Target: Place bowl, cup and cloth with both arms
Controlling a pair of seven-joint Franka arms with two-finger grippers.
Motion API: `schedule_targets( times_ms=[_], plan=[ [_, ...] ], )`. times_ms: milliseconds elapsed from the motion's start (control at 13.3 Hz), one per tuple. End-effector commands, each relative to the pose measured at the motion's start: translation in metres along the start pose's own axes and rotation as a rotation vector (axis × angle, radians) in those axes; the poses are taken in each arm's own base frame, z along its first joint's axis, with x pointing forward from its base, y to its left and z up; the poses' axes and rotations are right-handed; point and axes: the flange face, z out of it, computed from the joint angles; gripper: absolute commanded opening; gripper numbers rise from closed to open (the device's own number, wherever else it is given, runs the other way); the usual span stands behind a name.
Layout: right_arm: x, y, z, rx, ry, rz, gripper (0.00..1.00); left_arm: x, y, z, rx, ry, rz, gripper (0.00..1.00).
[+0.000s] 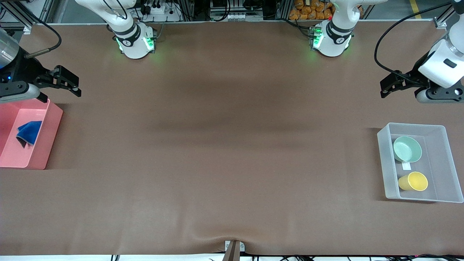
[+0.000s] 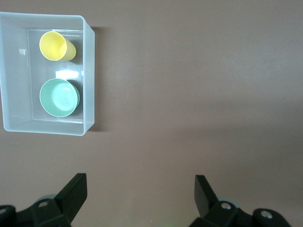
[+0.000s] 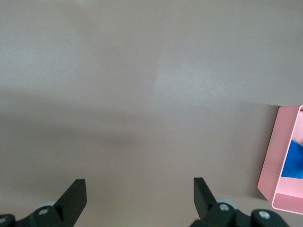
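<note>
The mint green bowl [image 1: 407, 148] and the yellow cup [image 1: 413, 181], standing upright, are in a clear plastic bin [image 1: 447, 163] at the left arm's end of the table. Both show in the left wrist view, the bowl [image 2: 59, 97] and the cup [image 2: 56, 46]. The blue cloth [image 1: 29, 132] lies crumpled in a pink bin [image 1: 50, 137] at the right arm's end; it shows in the right wrist view [image 3: 292, 161]. My left gripper [image 1: 386, 88] is open and empty over bare table beside the clear bin. My right gripper [image 1: 74, 85] is open and empty over bare table beside the pink bin.
The brown mat [image 1: 232, 145] covers the table. Both arm bases [image 1: 136, 41] stand along the table edge farthest from the front camera. A small bracket [image 1: 233, 248] sits at the nearest edge.
</note>
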Motion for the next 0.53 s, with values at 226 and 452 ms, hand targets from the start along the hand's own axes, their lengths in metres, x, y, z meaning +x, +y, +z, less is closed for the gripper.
schedule_targets(
  times_ms=[226,452],
  plan=[
    [0.001,0.005,-0.002,0.001,-0.008,-0.007,1.00,-0.008,-0.001,-0.021,0.005,-0.017,-0.017,1.00],
    [0.002,0.003,-0.002,-0.037,-0.009,-0.017,1.00,-0.013,-0.002,-0.027,0.005,-0.028,-0.019,1.00]
  ],
)
